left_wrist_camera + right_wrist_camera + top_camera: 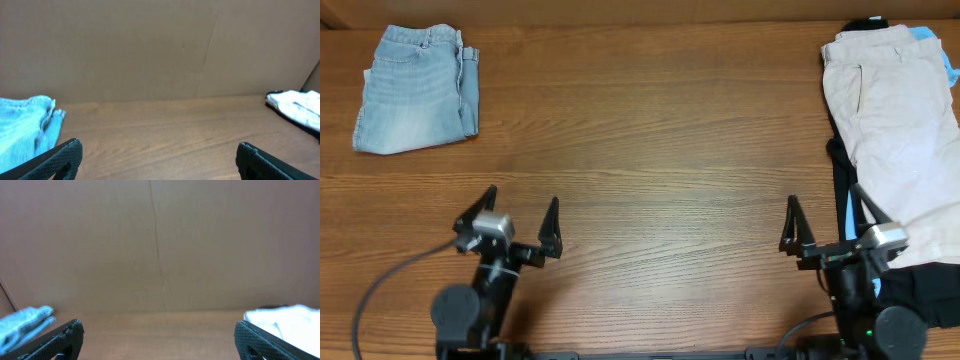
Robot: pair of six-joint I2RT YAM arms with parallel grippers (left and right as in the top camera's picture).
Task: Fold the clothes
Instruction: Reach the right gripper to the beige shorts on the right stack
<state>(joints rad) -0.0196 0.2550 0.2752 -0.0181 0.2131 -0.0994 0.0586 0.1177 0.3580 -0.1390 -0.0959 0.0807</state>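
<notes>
From overhead, the unfolded pile lies at the right edge of the worktop [660,130]: beige trousers [895,140] on top of a black garment [920,290]. A scrap of blue cloth [927,36] shows at the far corner. Folded denim shorts [415,88] lie far left.

The trousers look soft, light and limp. They would likely sag and drag, so the waistband or a hem corner seems the best hold. The pile runs off frame, so its full extent is hidden.

The left gripper [523,205] and right gripper [823,205] are spread wide and hold nothing. The right one is held high above the table, near the pile.

The left wrist view shows the fingertips, bare table and wall, and parts of the denim and beige cloth.

The right wrist view shows much the same, mostly bare wall; the trousers are cut off there.
</notes>
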